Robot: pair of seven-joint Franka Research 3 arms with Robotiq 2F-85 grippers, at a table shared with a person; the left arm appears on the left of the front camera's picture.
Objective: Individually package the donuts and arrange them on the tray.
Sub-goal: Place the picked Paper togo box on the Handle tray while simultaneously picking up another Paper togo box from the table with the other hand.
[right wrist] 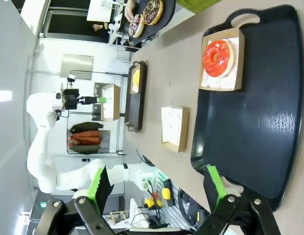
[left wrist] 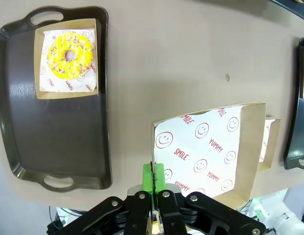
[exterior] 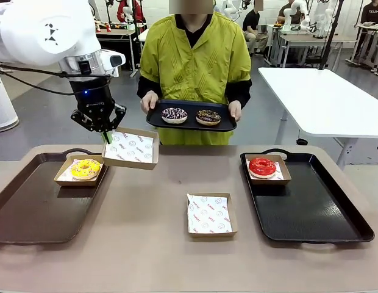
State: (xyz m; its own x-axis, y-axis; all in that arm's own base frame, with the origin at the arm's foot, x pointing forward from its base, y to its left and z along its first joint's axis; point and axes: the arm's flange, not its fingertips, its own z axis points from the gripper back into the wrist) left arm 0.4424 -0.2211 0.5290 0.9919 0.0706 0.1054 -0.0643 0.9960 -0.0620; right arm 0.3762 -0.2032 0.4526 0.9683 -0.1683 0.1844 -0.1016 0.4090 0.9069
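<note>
One box printed "SMILE", "YUMMY" hangs pinched in left gripper; right gripper gapes wide

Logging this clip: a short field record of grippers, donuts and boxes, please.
Left gripper: shut on the rim of an empty box, raised beside the left tray
Right gripper: open, raised off to the right
Yellow donut: boxed, left tray
Red donut: boxed, right tray
Chocolate donuts: two, unboxed, on person's tray
Spare box: empty, table centre

The tool at bottom centre is clamped on the edge of a paper-lined box at lower right. At upper left, a yellow donut sits boxed on a dark tray.
</note>
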